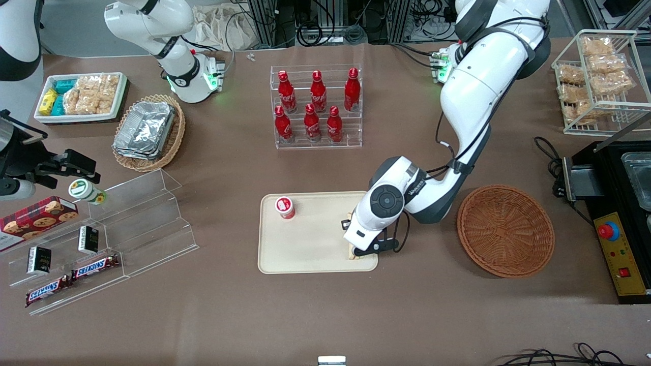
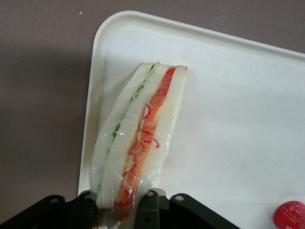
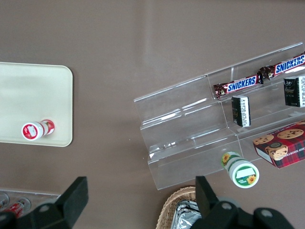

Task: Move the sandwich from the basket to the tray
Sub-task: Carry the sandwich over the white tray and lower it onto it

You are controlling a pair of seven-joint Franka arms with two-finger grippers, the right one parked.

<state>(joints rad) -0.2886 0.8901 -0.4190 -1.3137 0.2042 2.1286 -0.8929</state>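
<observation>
Gripper [image 1: 356,250] of the working left arm hangs low over the tray [image 1: 305,254], at the corner nearest the front camera on the basket's side, its fingers closed on the sandwich [image 2: 138,138]. From the wrist camera the wrapped wedge stands on edge, cut side up, with one green and one red filling line; it sits close along the tray's short rim, just inside the rounded corner.

One red-lidded cup [image 1: 285,207] stands on the same tray, well apart from the sandwich, toward the parked arm's end, with bare tray surface between them. The basket [image 1: 505,230] lies on the table beside the tray toward the working arm's end, not touching it, and holds nothing visible.

Farther from the front camera, six red bottles [image 1: 318,104] stand in a clear rack. Toward the parked arm's end a stepped acrylic shelf [image 1: 127,223] carries two Snickers bars [image 1: 71,279].
</observation>
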